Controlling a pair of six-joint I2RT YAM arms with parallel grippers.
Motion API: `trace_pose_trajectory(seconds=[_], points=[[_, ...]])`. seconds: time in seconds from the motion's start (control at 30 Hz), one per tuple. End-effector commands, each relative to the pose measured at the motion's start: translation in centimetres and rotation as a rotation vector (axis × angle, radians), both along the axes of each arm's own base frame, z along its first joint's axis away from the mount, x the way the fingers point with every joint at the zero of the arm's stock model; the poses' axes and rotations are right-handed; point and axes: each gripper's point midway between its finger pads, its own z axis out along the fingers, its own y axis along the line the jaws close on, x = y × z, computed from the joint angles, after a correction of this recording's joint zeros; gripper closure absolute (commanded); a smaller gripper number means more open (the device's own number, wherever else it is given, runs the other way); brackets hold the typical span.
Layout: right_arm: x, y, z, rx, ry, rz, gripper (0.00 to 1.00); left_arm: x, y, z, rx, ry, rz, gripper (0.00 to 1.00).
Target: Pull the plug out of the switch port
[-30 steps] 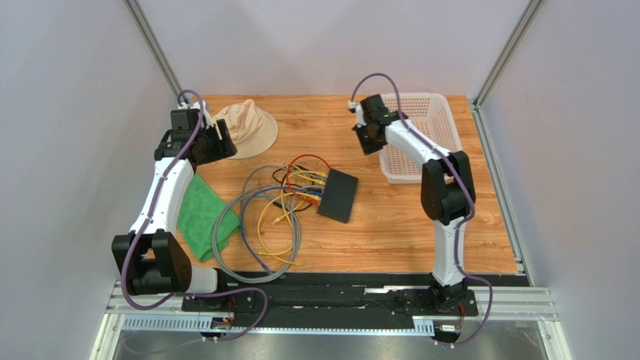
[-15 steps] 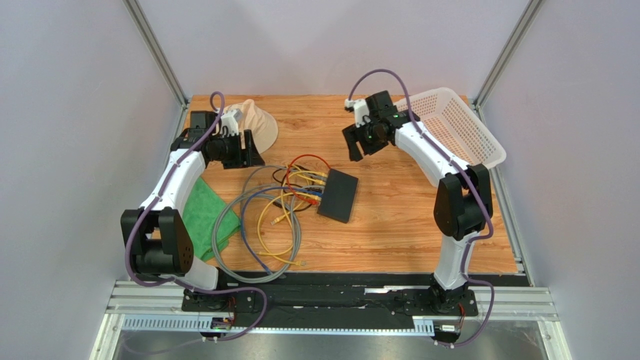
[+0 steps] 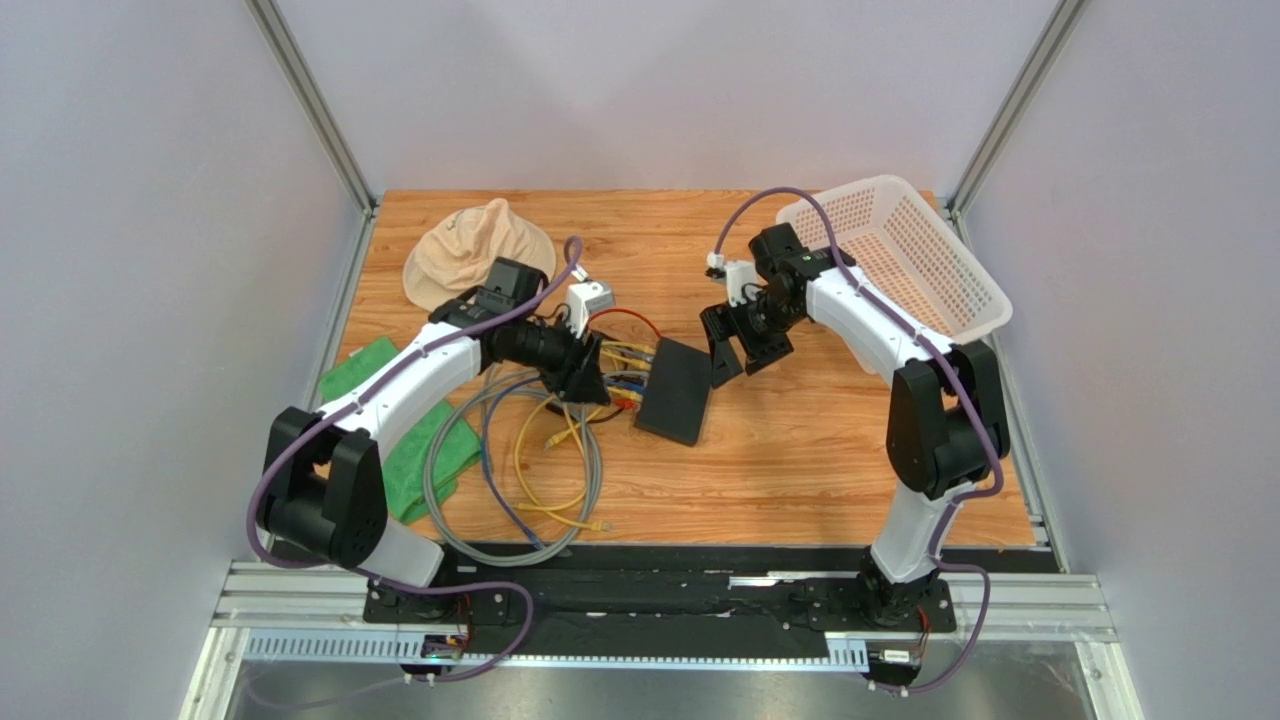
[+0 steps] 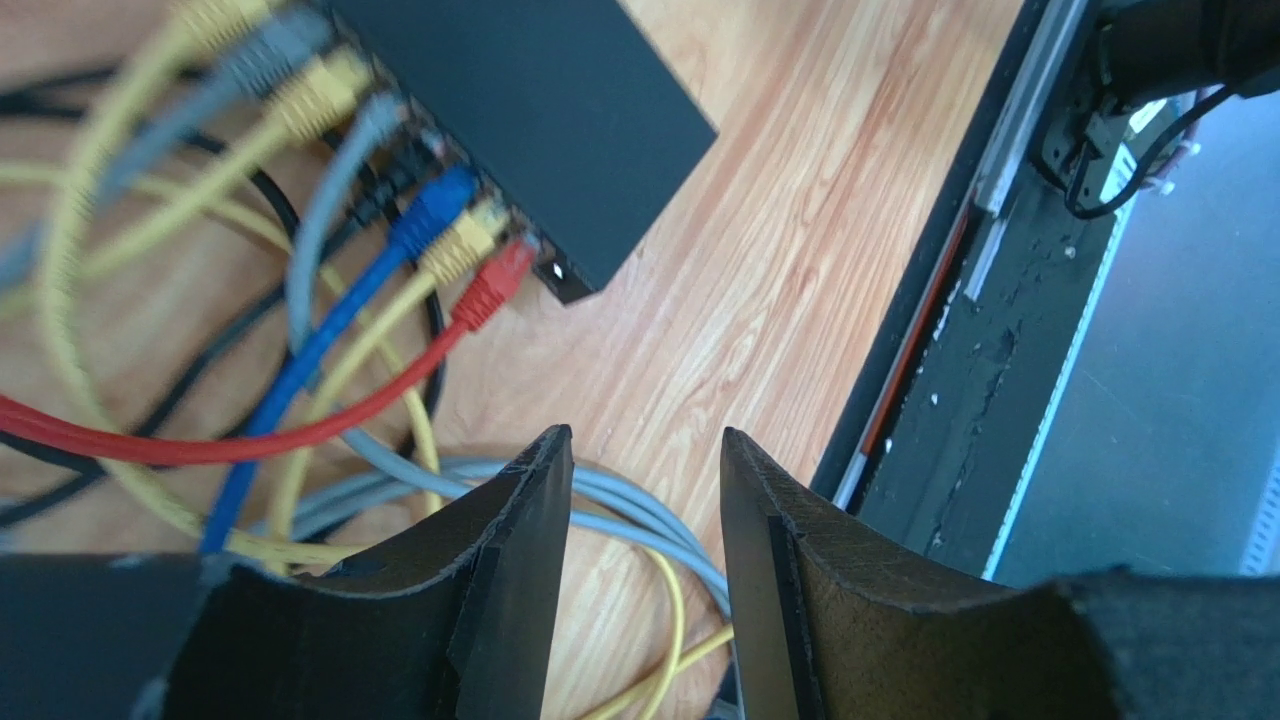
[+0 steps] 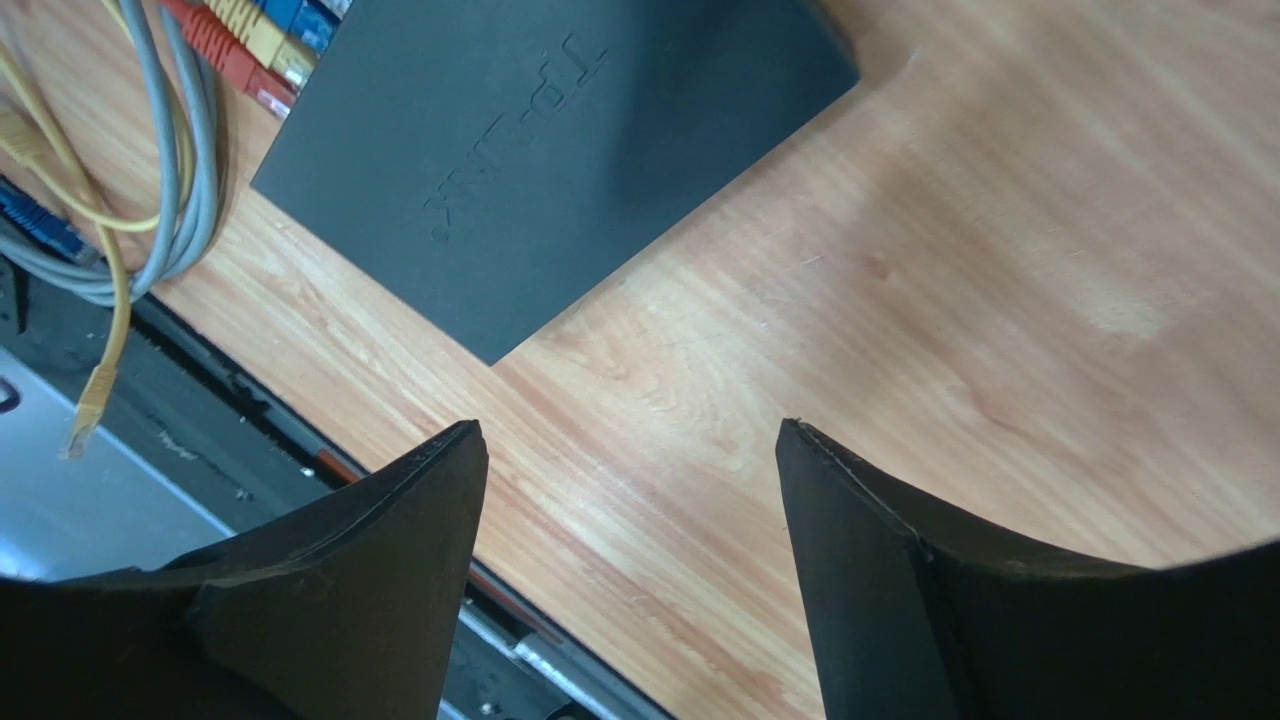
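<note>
Two arms have swung in over the last second. In the top view the left arm [image 3: 436, 353] has left the tan hat [image 3: 458, 248] and now reaches over the cable tangle [image 3: 519, 458] at the port side of the switch [image 3: 676, 393], which lies flat mid-bench. The right arm [image 3: 864, 308] has come off the white basket [image 3: 902, 255], now tipped at the far right corner, to hover at the switch's far end. That reads as an approach just finishing, with no plug gripped yet. A green cloth [image 3: 436, 450] lies at the left. In the left wrist view the left fingers [image 4: 511, 600] stand parted by a narrow gap, holding nothing, with the red plug [image 4: 493, 288] nearest them at the end of the port row. In the right wrist view the right fingers [image 5: 361, 555] are spread wide and empty over bare wood just beside the switch. The bench [image 3: 812, 450] is orange wood-grain with a black rail [image 3: 676, 558] at its near edge, and pale grey walls [image 3: 150, 225] enclose it.
</note>
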Motion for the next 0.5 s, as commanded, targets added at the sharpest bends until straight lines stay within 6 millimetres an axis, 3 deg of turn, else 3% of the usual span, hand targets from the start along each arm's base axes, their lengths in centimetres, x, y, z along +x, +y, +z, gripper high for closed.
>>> trace_pose_trajectory(seconds=[0.0, 0.07, 0.13, 0.23, 0.3, 0.47], points=[[-0.9, 1.3, -0.7, 0.059, 0.079, -0.023, 0.27, 0.6, -0.6, -1.7, 0.016, 0.024, 0.036, 0.50], [-0.3, 1.3, -0.3, 0.060, 0.080, -0.037, 0.29, 1.3, -0.7, -2.3, 0.045, 0.025, 0.050, 0.50], [0.1, 0.6, -0.1, 0.065, 0.089, -0.052, 0.30, 0.9, -1.7, -3.0, 0.039, 0.046, -0.001, 0.50], [1.1, -0.7, -1.4, 0.053, 0.136, -0.126, 0.35, 0.9, -2.5, -5.3, 0.153, -0.002, -0.067, 0.57], [1.7, -1.2, -2.3, 0.081, 0.138, -0.192, 0.41, 1.0, -2.8, -6.5, 0.184, -0.004, -0.089, 0.65], [1.4, -1.8, -3.2, 0.048, 0.168, -0.218, 0.63, 1.1, -4.9, -7.3, 0.228, -0.037, -0.133, 0.80]])
